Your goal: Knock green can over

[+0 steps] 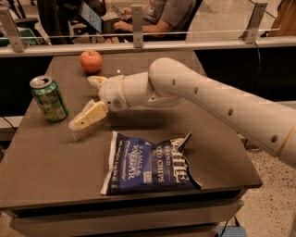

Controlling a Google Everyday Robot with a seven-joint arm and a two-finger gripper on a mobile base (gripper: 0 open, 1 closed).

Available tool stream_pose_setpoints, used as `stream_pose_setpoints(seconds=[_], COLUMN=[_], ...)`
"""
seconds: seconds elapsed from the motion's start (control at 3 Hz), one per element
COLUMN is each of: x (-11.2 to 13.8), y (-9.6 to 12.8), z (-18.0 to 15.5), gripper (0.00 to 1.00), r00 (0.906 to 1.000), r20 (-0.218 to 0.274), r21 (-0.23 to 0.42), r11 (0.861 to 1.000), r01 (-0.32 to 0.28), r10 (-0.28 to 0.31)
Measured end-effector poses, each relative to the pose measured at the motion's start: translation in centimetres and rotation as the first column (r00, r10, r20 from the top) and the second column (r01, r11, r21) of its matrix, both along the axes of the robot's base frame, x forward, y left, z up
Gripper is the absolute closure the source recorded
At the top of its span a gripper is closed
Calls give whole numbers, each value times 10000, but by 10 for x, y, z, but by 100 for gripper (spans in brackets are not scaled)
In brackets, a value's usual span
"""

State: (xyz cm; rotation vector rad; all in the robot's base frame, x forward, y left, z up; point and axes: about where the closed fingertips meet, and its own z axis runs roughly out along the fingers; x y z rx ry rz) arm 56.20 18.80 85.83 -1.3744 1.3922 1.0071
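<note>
The green can [48, 98] stands upright near the left edge of the brown table [51, 162], silver top and pull tab showing. My gripper [85, 102] hangs just above the table a short way to the right of the can, not touching it. Its two cream fingers are spread apart and hold nothing; the near finger [89, 115] points down-left toward the can, the far finger [96, 81] lies behind it. The white arm [208, 97] reaches in from the right across the table's middle.
A red-orange apple [91, 61] sits at the back of the table behind the gripper. A blue chip bag [150, 164] lies flat near the front edge. A glass barrier on a rail [138, 45] runs behind the table, with a seated person [159, 14] beyond.
</note>
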Motion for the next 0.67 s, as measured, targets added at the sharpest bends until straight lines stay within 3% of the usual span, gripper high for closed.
stream_pose_setpoints(seconds=[0.67], x=[0], y=[81], z=[10], gripper=[0], r00=[9989], r20=[-273], r21=[1066], r11=[9937], r01=[-354], r10=[385])
